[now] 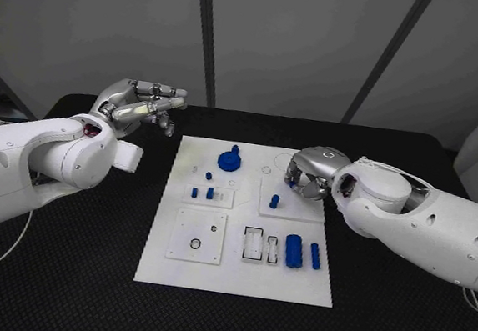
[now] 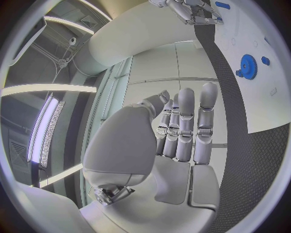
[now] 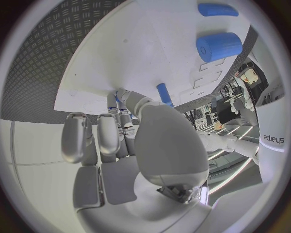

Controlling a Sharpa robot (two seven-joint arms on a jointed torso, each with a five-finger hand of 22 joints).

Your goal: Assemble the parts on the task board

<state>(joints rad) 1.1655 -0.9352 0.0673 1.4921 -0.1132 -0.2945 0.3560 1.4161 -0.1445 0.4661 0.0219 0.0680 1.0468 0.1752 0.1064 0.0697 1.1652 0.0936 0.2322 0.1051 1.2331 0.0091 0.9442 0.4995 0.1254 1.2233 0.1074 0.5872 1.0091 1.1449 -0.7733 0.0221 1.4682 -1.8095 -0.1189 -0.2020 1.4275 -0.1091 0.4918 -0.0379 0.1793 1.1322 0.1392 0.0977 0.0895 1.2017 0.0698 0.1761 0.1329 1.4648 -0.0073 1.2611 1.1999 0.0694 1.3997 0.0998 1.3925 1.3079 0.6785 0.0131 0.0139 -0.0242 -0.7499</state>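
Over the board [image 1: 235,279], the right hand [image 1: 311,174] curls beside an upright peg [image 1: 274,200], its grasp unclear; the left hand [image 1: 138,104] hovers spread, empty. A careless sweep could topple the peg.

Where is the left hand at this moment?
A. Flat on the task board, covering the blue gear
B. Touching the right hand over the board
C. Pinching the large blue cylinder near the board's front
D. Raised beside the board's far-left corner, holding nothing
D: in the head view the left hand is raised off the task board beside its far-left corner, fingers empty, and the blue gear lies uncovered.
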